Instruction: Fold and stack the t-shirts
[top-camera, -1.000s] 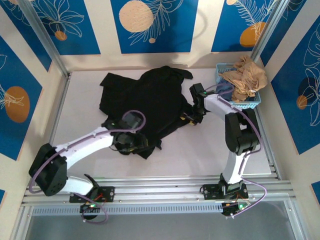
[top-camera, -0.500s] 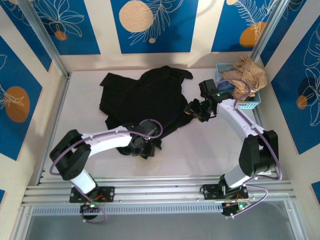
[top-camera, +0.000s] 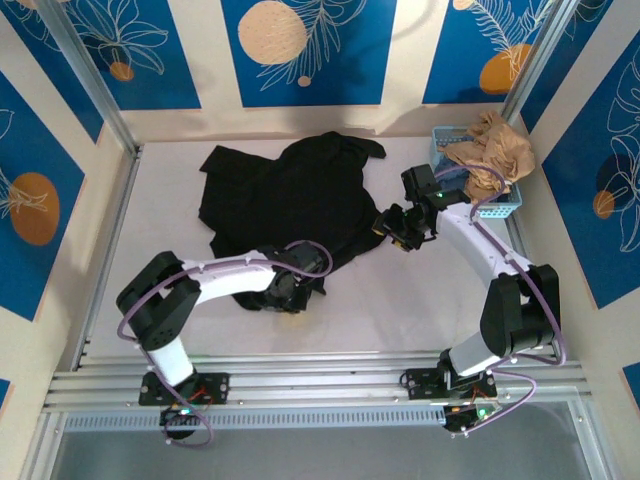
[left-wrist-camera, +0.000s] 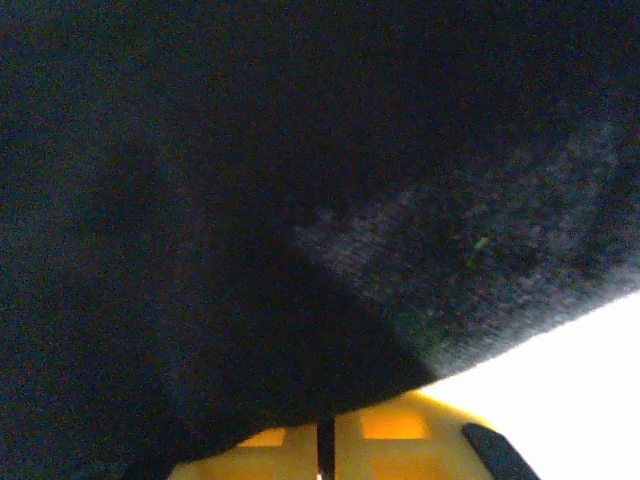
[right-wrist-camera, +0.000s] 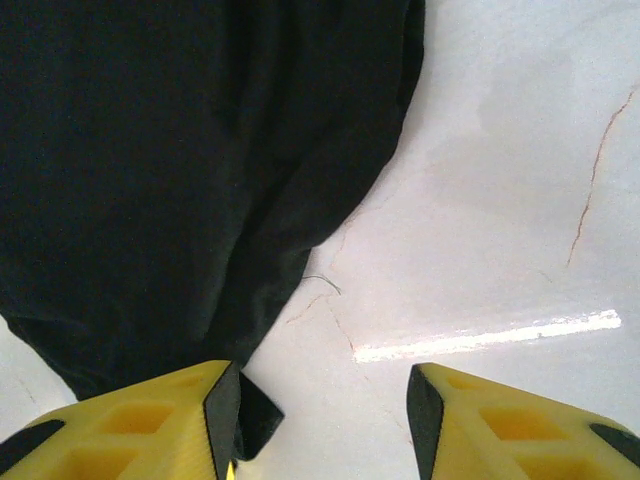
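Black cloth: the t-shirt (top-camera: 285, 195) lies crumpled across the far middle of the white desk (top-camera: 420, 310), with bare desk open on the near and right sides. The left gripper (top-camera: 290, 292) is clamped tight on the shirt's near hem. The right gripper (top-camera: 395, 225) hangs at the shirt's right edge, jaws partly apart, gripping nothing. A blue basket (top-camera: 500, 205) of tan cloth (top-camera: 490, 150) sits in the far right corner, close behind that arm.

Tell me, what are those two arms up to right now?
Left gripper shut on black t-shirt, near hem. Right gripper open over its right edge. Basket stands clear, far right.
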